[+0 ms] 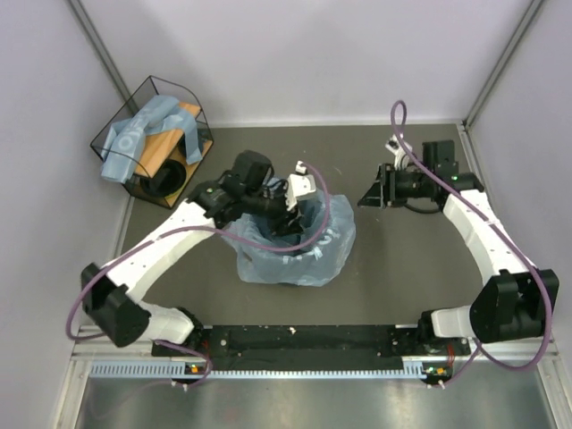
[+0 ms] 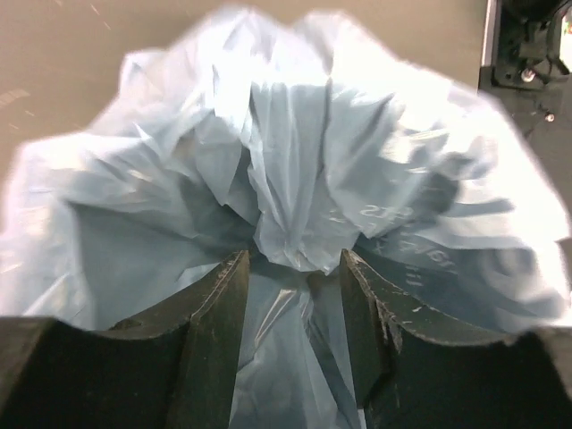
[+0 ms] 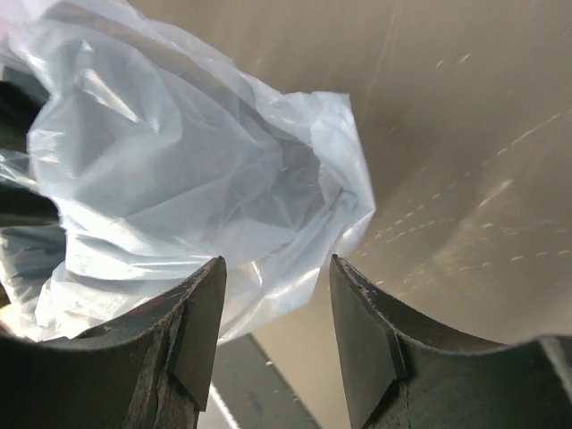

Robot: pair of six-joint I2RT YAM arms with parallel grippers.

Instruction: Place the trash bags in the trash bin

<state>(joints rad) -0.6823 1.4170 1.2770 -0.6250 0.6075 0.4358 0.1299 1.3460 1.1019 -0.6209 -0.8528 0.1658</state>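
Observation:
A light-blue trash bag (image 1: 299,255) is draped over the trash bin (image 1: 315,217) in the middle of the table. The bin shows only as a dark shape inside the film. My left gripper (image 1: 299,207) reaches down into the bag's mouth. In the left wrist view the crinkled film (image 2: 286,161) fills the frame and a fold runs loosely between the parted fingers of the left gripper (image 2: 295,261), which is open. My right gripper (image 1: 368,197) hovers to the right of the bag, open and empty. Its view shows the bag (image 3: 179,170) just beyond the right gripper (image 3: 277,268).
A black wire basket (image 1: 201,121) with a wooden base stands in the back left corner, holding more light-blue bags (image 1: 134,134) and a dark roll. Walls close the table on the left, back and right.

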